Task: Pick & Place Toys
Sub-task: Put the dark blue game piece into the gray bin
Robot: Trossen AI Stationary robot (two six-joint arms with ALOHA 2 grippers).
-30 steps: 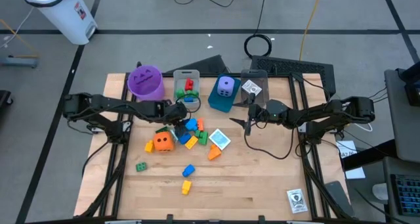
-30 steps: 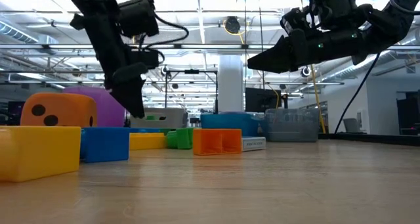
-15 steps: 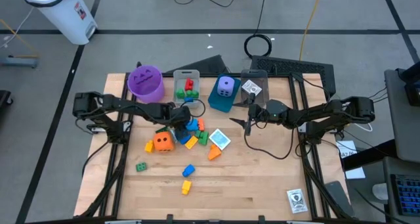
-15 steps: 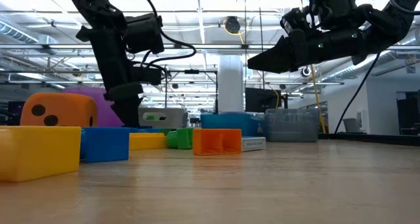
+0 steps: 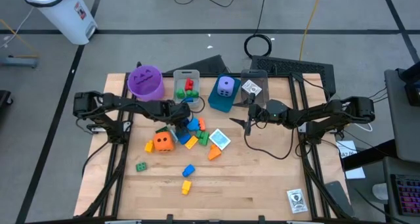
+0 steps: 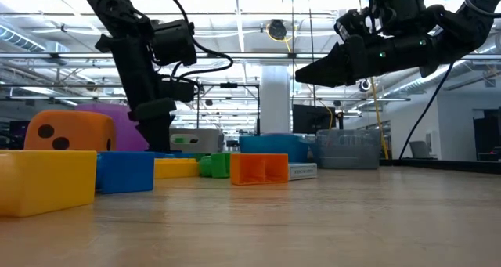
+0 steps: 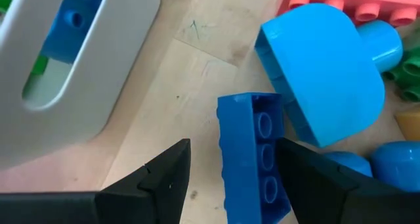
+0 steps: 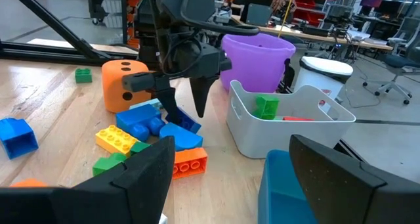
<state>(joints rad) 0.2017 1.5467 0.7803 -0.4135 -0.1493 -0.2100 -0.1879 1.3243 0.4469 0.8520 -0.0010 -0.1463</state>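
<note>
Left gripper [image 5: 178,117] moved down around a blue brick.

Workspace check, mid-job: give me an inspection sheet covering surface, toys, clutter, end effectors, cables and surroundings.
Surface: wooden table, mostly bare at the front.
Toys: brick pile with orange die; purple die in blue bin.
Clutter: purple cup, card.
End effectors: left end effector open around a blue brick; right end effector open, raised, empty.
Cables: coil on the floor.
Surroundings: white bin.
</note>
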